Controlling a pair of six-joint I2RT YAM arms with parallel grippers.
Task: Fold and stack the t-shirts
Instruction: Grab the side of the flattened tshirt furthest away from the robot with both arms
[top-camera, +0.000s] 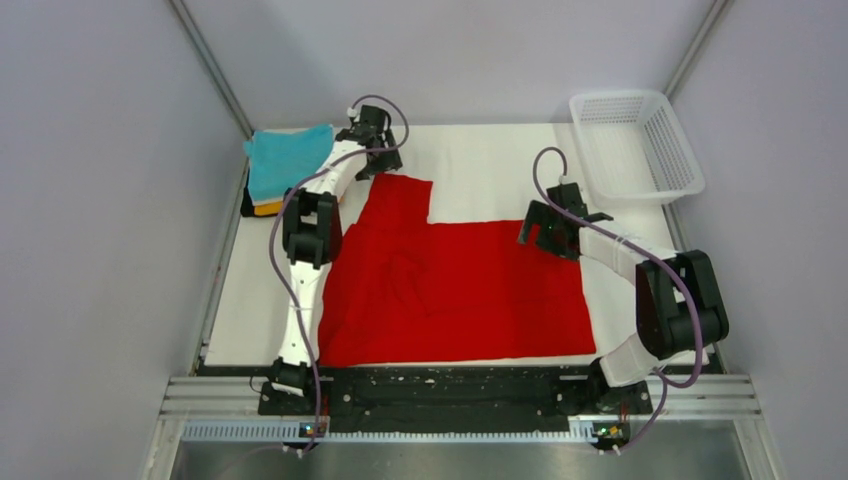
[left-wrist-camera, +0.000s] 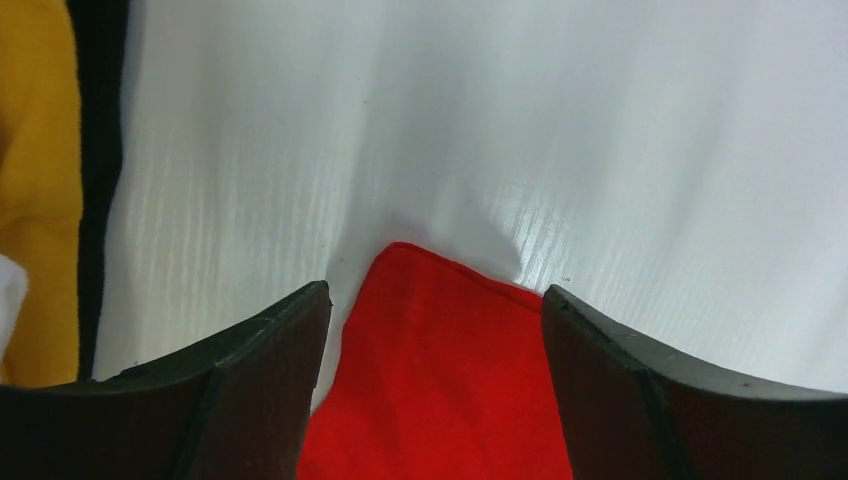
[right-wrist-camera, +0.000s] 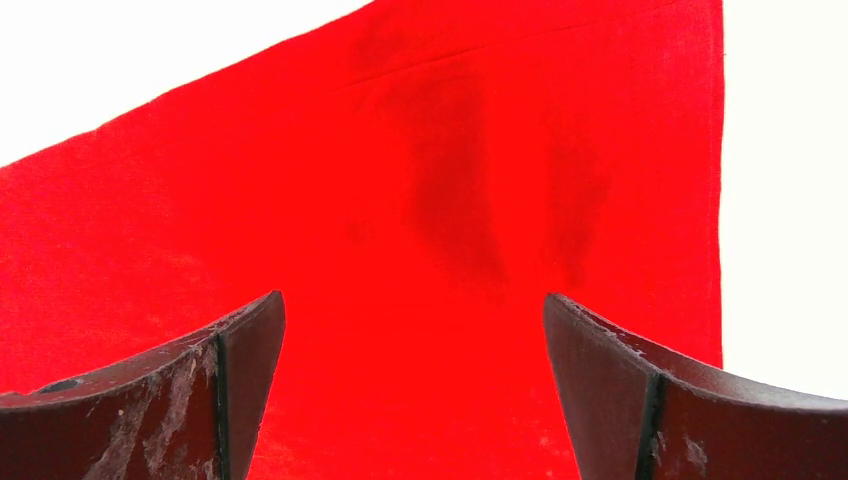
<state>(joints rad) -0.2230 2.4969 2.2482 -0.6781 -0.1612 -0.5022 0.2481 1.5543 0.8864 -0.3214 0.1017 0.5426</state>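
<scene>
- Top external: the red t-shirt (top-camera: 450, 285) lies flat in the middle of the white surface (top-camera: 500, 165), with one narrower part jutting toward the far left. Folding it looks barely begun. The left gripper (top-camera: 378, 158) sits at that far-left corner, and the right gripper (top-camera: 540, 225) hovers over the shirt's far right edge. At the far left is a stack of folded shirts, with the turquoise t-shirt (top-camera: 288, 158) on top and the orange-yellow t-shirt (top-camera: 265, 207) under it. The mesh basket (top-camera: 635, 145) stands well apart at the far right.
- Left wrist: the fingers (left-wrist-camera: 270, 360) are spread with the red corner lying between them, unpinched. Whether they touch the surface I cannot tell.
- Right wrist: the fingers (right-wrist-camera: 640, 390) are spread above red cloth near its right edge, gripping nothing.
- Judgement: the step in hand is taking hold of the far edge. Next, both pairs of fingers need to drop and close on cloth only, then lift together evenly.
</scene>
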